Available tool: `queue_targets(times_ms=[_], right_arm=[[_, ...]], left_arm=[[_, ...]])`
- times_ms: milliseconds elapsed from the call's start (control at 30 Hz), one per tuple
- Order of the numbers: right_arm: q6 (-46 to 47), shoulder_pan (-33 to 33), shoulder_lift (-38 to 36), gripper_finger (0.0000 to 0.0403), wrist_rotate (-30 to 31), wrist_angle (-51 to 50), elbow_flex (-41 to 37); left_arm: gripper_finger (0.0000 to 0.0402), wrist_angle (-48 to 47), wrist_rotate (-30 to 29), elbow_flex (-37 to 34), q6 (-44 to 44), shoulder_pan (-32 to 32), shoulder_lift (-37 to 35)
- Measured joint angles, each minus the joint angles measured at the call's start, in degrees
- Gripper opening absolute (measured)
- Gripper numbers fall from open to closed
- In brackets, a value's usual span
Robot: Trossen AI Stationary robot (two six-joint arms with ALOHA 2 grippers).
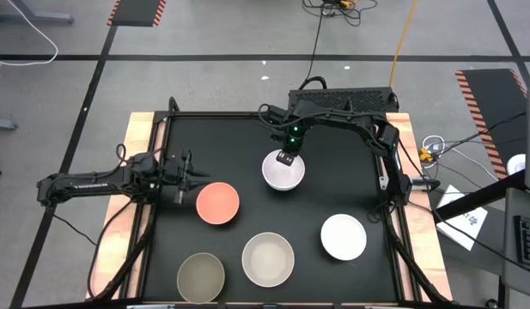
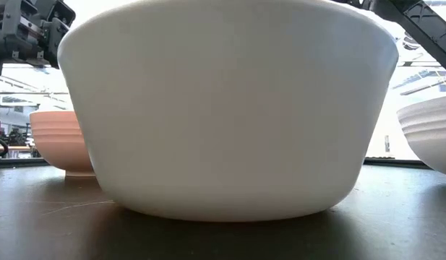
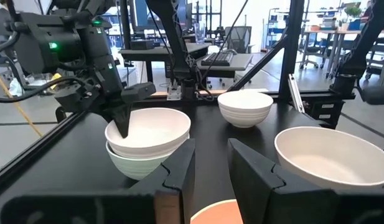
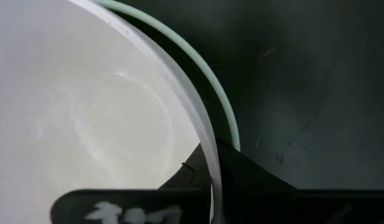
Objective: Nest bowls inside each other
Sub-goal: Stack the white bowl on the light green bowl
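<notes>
A white bowl (image 1: pixel 283 172) sits nested in the mint green bowl (image 3: pixel 137 163) at the table's far middle, and my right gripper (image 1: pixel 286 155) is shut on its rim. My left gripper (image 1: pixel 184 176) hovers open and empty just left of the salmon pink bowl (image 1: pixel 217 203), whose rim shows below its fingers (image 3: pixel 215 211). A second white bowl (image 1: pixel 344 236), the cream bowl (image 1: pixel 268 257) and the olive-grey bowl (image 1: pixel 201 276) rest on their bases along the near side. My right gripper holds the white bowl by its rim (image 4: pixel 207 163) on the far side, one finger (image 3: pixel 123 124) inside the bowl and one (image 4: pixel 248 180) outside. The fingers come from above, pointing down. The bowl sits in the mint green bowl, slightly tilted.
The black mat is framed by a raised rail (image 1: pixel 153 154) with wooden table edges outside it. In the low view the cream bowl (image 2: pixel 223 108) fills the foreground, with the salmon bowl (image 2: pixel 60 141) to its left and the white bowl (image 2: pixel 432 137) to its right.
</notes>
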Motion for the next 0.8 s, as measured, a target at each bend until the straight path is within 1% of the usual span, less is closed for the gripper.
queue_targets(times_ms=[333,800], right_arm=[[-1.1,0.0,0.0,0.0,-0.6,1.5,-0.1],[-2.7,-0.3,0.1,0.0,-0.7,3.0,-0.1]], left_arm=[[0.0097,0.5,0.0,0.0,-3.2,0.0,0.0],[0.0097,3.2,-0.1,0.0,-3.9,0.0,0.0]])
